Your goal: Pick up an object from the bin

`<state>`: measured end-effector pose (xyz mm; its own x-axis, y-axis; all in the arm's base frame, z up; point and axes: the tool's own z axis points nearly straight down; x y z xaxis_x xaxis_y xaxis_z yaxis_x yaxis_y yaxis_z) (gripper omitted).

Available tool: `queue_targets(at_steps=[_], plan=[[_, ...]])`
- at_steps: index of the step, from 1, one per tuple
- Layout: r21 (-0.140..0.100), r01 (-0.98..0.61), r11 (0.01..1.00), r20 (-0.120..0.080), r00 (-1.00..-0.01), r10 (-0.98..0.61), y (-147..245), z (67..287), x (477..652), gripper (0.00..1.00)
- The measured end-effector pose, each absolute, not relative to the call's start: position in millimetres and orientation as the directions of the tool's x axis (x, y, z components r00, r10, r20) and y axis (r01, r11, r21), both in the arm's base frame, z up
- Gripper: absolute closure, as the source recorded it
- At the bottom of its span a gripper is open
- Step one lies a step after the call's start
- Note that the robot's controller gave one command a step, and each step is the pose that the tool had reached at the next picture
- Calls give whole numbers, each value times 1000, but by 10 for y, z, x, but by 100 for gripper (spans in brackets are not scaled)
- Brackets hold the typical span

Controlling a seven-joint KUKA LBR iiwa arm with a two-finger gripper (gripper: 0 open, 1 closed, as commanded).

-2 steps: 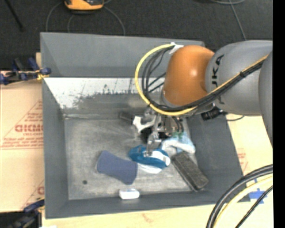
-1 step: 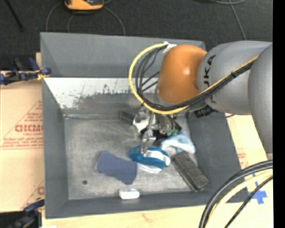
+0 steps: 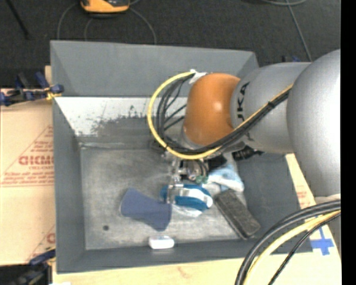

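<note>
My gripper (image 3: pixel 177 186) hangs low in the middle of the bin, its metal fingers pointing down under the orange wrist cover. Right beside the fingertips, to their right, lies a blue and white object (image 3: pixel 191 199). A dark blue cloth (image 3: pixel 145 209) lies just left of the fingertips on the bin floor. Whether anything sits between the fingers is hidden by the gripper body.
A dark grey rectangular block (image 3: pixel 237 214) lies at the lower right of the floor. A crumpled white and light blue piece (image 3: pixel 228 177) sits behind the blue and white object. A small white flat item (image 3: pixel 161 241) rests at the front wall.
</note>
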<state>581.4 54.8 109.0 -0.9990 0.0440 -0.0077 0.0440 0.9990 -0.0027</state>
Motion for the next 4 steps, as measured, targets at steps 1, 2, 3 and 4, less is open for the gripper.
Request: queue_targets(at_steps=[1, 2, 3, 4], plan=[[3, 41, 999, -2, -999, 41, 1254, 756, 5654, 100], [3, 42, 999, -2, -999, 42, 1254, 756, 5654, 100], [3, 42, 999, -2, -999, 42, 1254, 770, 5653, 100], [1, 42, 999, -1, -999, 42, 1249, 818, 5646, 100]])
